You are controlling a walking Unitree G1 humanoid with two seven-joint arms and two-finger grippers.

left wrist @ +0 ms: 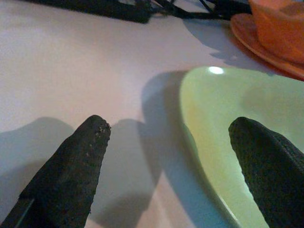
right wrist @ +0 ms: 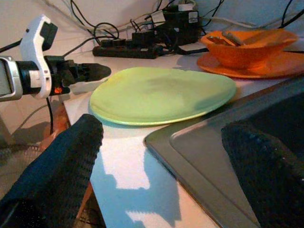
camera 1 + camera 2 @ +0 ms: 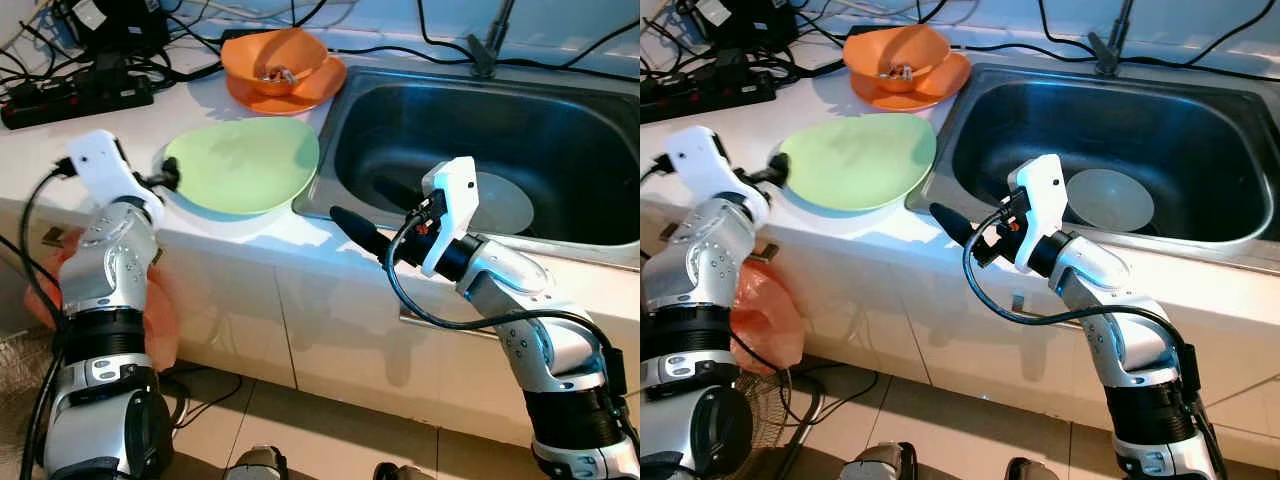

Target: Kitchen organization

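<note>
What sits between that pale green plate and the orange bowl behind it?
Nothing but bare white countertop. In the left eye view, a narrow strip of it separates the pale green plate from the orange bowl, which stands on an orange plate.

Eye views: head-mounted stereo pair, looking forward and down over counter (image 3: 120, 140) and sink (image 3: 520, 130) from above; both share the whole scene, slightly offset sideways.
Left wrist view: very near the counter surface, low, facing along its fingers (image 1: 71, 166) toward the green plate (image 1: 223, 123) rim, with the orange dishes (image 1: 280, 33) far behind.
Right wrist view: low at the sink's near left corner, facing left across the plate toward the left gripper (image 2: 90, 71); shares plate and orange dishes with all views.
</note>
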